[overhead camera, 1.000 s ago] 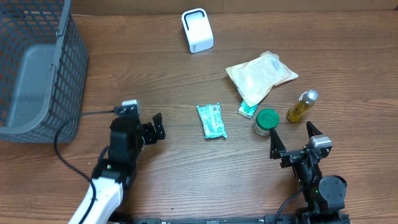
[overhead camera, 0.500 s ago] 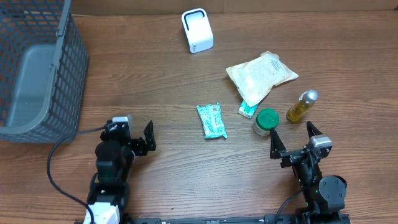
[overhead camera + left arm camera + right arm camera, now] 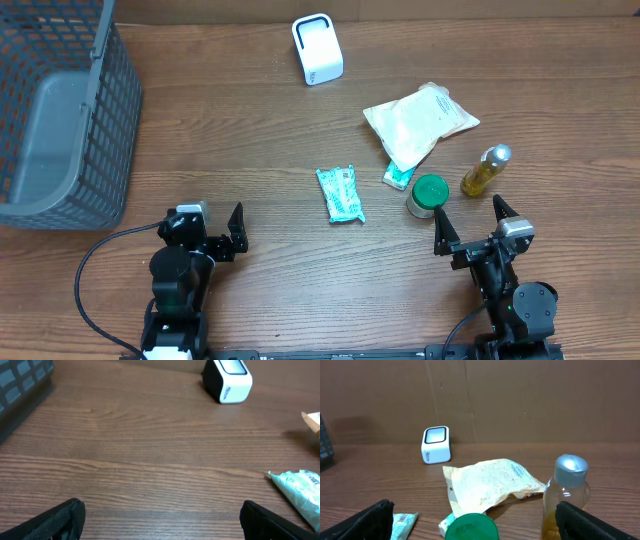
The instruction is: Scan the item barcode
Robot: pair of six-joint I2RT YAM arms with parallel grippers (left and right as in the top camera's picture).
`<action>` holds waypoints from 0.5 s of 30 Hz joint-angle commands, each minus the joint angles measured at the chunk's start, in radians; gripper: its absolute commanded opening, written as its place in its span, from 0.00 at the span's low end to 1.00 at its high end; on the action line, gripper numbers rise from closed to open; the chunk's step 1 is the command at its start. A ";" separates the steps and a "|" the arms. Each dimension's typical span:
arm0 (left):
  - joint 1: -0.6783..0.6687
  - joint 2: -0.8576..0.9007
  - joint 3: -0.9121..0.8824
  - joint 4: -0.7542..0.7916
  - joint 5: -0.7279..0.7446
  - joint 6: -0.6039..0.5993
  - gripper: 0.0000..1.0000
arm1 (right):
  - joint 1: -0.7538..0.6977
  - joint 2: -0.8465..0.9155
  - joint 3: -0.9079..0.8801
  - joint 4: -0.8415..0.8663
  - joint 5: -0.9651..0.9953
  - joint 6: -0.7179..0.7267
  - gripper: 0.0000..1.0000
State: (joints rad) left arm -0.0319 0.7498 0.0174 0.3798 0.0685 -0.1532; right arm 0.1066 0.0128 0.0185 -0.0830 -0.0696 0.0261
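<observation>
A white barcode scanner (image 3: 317, 48) stands at the back of the table, and also shows in the left wrist view (image 3: 227, 379) and the right wrist view (image 3: 436, 444). A teal snack packet (image 3: 340, 193) lies flat at the centre. Right of it are a tan pouch (image 3: 420, 120), a small teal box (image 3: 398, 176), a green-lidded jar (image 3: 428, 193) and a bottle of yellow oil (image 3: 485, 170). My left gripper (image 3: 212, 235) is open and empty near the front left. My right gripper (image 3: 470, 222) is open and empty just in front of the jar (image 3: 471, 527) and bottle (image 3: 567, 495).
A grey mesh basket (image 3: 60, 110) fills the back left corner, with its wall at the left edge of the left wrist view (image 3: 20, 380). A brown cardboard wall runs behind the table. A black cable trails from the left arm near the front edge.
The left arm has drawn back toward the front edge, and its open gripper has turned slightly. The right arm and all items are unmoved.
</observation>
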 commanded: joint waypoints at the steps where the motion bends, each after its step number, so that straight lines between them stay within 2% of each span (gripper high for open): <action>1: 0.007 -0.047 -0.012 -0.031 0.003 0.020 1.00 | 0.005 -0.010 -0.011 0.003 0.013 -0.001 1.00; 7: 0.007 -0.135 -0.012 -0.109 0.002 0.069 1.00 | 0.005 -0.010 -0.011 0.003 0.013 -0.001 1.00; 15: 0.007 -0.291 -0.012 -0.269 -0.032 0.072 1.00 | 0.005 -0.010 -0.011 0.003 0.013 -0.001 1.00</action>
State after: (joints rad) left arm -0.0319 0.5163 0.0113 0.1440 0.0631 -0.1040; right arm 0.1062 0.0128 0.0185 -0.0830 -0.0696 0.0261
